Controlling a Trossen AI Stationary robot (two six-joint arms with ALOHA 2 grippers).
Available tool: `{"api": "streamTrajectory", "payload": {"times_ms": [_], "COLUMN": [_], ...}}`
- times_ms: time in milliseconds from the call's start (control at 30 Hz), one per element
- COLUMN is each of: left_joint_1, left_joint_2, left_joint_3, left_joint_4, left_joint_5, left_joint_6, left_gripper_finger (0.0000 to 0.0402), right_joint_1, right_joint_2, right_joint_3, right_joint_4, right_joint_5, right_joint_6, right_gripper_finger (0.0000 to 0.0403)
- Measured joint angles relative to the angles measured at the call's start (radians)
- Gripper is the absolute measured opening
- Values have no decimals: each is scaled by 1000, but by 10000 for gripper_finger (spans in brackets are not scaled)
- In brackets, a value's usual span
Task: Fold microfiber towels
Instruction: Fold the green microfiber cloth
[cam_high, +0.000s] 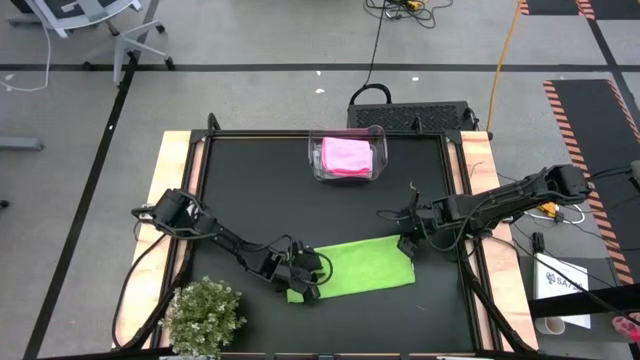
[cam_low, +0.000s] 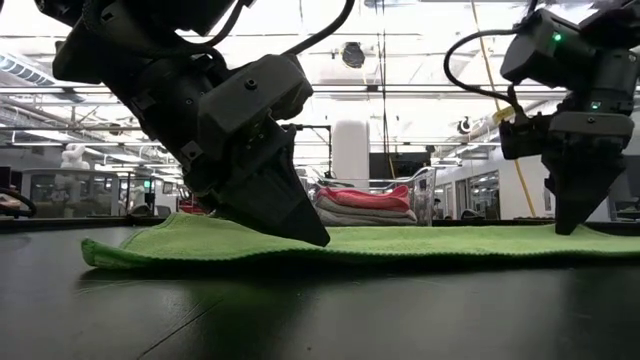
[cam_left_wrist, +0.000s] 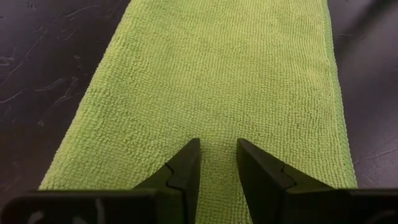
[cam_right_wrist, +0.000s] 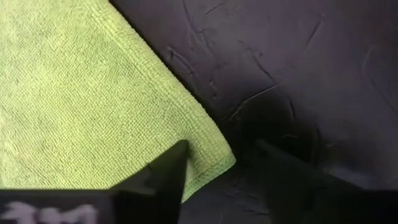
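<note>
A lime green towel (cam_high: 352, 268) lies on the black table as a long, flat folded strip. My left gripper (cam_high: 306, 277) stands over its left end, open with a narrow gap (cam_left_wrist: 217, 152), fingers pointing down. My right gripper (cam_high: 408, 246) is open at the strip's right far corner (cam_right_wrist: 219, 160), with one finger over the cloth and the other over bare table. A pink towel (cam_high: 346, 154) lies in the clear bin (cam_high: 318, 160) at the far edge. The low view shows it on top of white cloths (cam_low: 366, 212). My left gripper comes from above, slanting down, and its fingertips (cam_low: 318, 238) reach the top face of the green towel near its left end (cam_left_wrist: 217, 134). The cloth lies flat under them, with none drawn up between the fingers. My right gripper's fingertips (cam_low: 568, 230) are down at the height of the towel's corner; I cannot tell whether they touch it.
A small green bushy plant (cam_high: 204, 316) stands at the near left corner, close to my left arm. The clear bin stands at the far middle. Wooden rails (cam_high: 478, 170) frame the black table on the left and right.
</note>
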Motion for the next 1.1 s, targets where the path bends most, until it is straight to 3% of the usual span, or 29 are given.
{"api": "streamTrajectory", "payload": {"times_ms": [233, 300, 500, 667, 867, 1100], "left_joint_1": [2, 2, 2, -18, -55, -54], "left_joint_2": [0, -6, -85, -127, -127, -127], "left_joint_3": [0, 0, 18, 33, 31, 27], "left_joint_4": [0, -4, -46, -146, -334, -334], "left_joint_5": [0, -1, -14, 59, 34, 14], "left_joint_6": [0, 3, 79, 105, 12, -1], "left_gripper_finger": [108, 108, 108, 108, 108, 108], "right_joint_1": [0, 0, -26, -63, -86, -90], "right_joint_2": [1, -9, -31, -61, -109, -160], "right_joint_3": [-2, -2, -3, -3, -5, -5], "right_joint_4": [13, 16, -15, -54, -113, -150], "right_joint_5": [-38, -48, -50, -53, -61, -77], "right_joint_6": [11, 3, -35, -66, -77, -27], "right_gripper_finger": [34, 10, 3, 2, 1, 1]}}
